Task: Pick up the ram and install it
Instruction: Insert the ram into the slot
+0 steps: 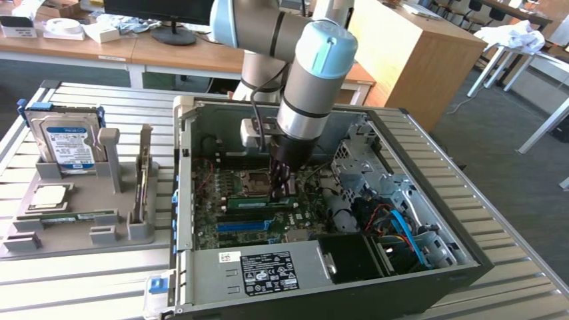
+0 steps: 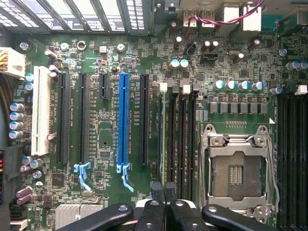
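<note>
**Speaker 1:** Where is the ram, and what is the gripper doing?

**Speaker 2:** The ram, a thin green stick, stands on edge in a memory slot on the motherboard, inside the open computer case. The gripper points straight down with its fingers closed together. Its tips are at the stick's end nearer the exterior view's right, touching or nearly so. I cannot tell whether they pinch it or only bear on it.

**Speaker 1:** What could go wrong?

**Speaker 2:** Most likely uneven seating. Force at one end may tip the stick and leave the far end unlatched. The closed tips could also slide off the narrow edge onto the board.
</note>
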`<state>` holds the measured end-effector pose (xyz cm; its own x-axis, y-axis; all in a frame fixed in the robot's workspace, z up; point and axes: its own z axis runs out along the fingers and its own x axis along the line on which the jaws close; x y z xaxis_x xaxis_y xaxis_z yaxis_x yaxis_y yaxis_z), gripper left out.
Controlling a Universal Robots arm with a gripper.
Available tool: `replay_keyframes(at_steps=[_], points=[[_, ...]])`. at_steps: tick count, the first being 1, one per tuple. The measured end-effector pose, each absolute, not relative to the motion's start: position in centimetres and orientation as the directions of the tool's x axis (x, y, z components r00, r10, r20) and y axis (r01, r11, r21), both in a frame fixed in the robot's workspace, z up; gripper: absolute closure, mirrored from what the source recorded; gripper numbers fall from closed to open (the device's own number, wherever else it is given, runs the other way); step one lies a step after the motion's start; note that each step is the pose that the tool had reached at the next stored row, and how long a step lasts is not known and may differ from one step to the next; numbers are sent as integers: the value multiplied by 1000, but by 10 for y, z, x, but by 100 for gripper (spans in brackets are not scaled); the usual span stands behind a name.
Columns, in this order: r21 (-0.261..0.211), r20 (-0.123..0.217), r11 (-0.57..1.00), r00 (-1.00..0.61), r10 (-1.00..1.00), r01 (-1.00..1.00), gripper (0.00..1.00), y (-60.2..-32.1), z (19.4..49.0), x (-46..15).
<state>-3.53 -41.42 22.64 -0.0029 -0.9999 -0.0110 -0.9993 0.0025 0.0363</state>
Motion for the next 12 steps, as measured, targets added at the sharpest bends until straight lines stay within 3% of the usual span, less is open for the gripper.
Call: replay_keyframes(at_steps=[12], points=[[36,-11,2,-3,-1000,-999,87,-414,225,-35]])
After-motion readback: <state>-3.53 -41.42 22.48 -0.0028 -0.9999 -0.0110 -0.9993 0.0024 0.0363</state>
